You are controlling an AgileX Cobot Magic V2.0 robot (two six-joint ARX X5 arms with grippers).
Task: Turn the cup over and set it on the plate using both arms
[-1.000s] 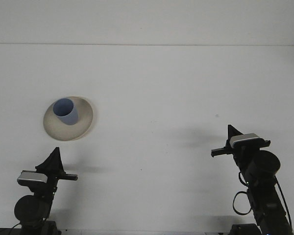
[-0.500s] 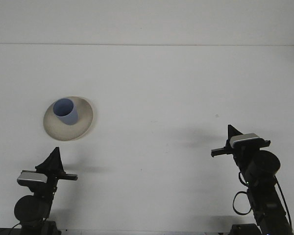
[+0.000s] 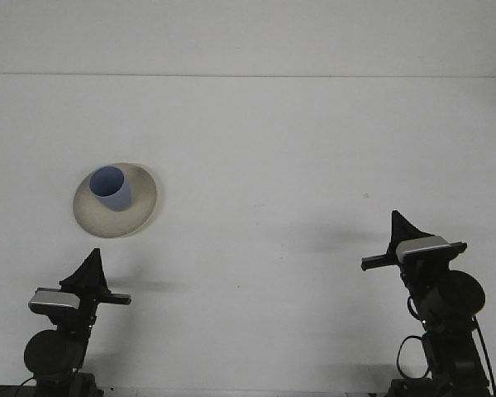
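One blue plastic cup (image 3: 111, 188) on beige round plate (image 3: 116, 200); a nudge tips it. Both tools' (image 3: 92, 266) (image 3: 399, 227) spread: cannot tell.

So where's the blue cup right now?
In the front view, the blue cup sits on the beige plate at the table's left side, just beyond the left end effector.

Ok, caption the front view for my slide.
Blue cup standing on the plate, left tool and right tool both clear of it.
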